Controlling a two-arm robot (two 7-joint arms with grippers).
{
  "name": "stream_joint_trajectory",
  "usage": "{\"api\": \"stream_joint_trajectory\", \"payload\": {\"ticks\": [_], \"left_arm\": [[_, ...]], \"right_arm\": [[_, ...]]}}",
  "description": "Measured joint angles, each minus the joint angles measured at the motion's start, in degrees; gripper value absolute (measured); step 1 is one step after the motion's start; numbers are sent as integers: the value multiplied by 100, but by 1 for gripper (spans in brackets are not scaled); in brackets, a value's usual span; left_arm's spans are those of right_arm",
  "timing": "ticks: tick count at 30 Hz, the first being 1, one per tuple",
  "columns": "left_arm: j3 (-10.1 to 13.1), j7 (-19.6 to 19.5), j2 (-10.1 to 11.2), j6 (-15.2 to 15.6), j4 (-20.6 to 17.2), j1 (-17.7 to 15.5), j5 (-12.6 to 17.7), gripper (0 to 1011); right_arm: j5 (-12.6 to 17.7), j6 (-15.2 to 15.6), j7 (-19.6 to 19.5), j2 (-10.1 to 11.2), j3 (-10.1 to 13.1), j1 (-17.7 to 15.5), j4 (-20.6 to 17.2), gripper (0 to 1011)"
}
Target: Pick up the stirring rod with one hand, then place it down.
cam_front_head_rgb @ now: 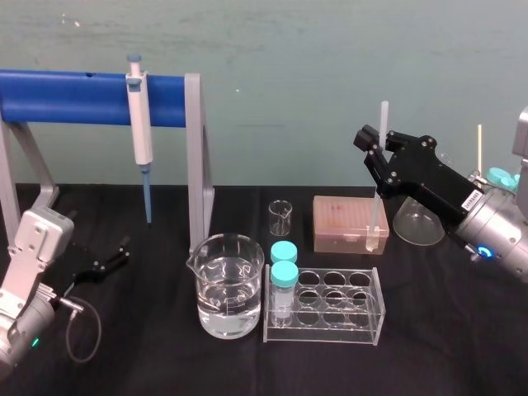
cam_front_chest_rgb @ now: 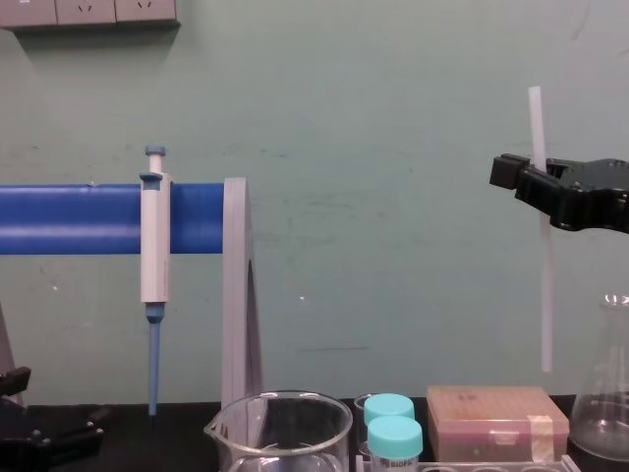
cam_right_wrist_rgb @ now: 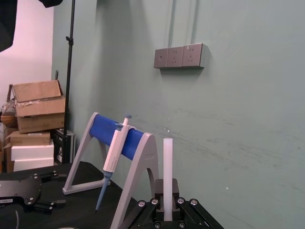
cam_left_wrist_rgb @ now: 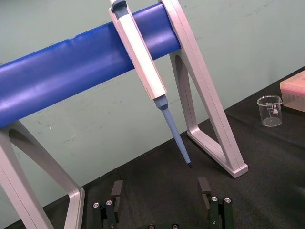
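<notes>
- nearest the robot, a clear tube rack with two teal-capped tubes is seen on the black table, and a beaker of water is set just beside it on the left.
- the left claw is parked low at the left side of the table, well apart from the glassware. in the left wrist view its fingers are spread wide with nothing between them.
- further back, a small empty beaker, a brownish lidded box and a glass flask are lined up.
- above the box, the right claw is raised in the air and clamped narrow on the stirring rod.
- the rod is gripped in its upper part and held nearly upright, and in the chest view its lower end is seen clear of the box.
- at the back, a pipette is hung on the blue bar of a stand in front of the green wall.
- the pick-up is judged done, since the rod is held off the table by one claw alone.
- the putting down is left to do, and a bare patch of table away from the glassware would likely be needed for it.
</notes>
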Motion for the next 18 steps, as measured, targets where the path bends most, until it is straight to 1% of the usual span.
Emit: {"api": "stream_joint_trajectory", "payload": {"ticks": [18], "left_arm": [[0,0,0,0,0,0,0,1000]], "right_arm": [[3,28,53,18,-43,27,0,58]]}}
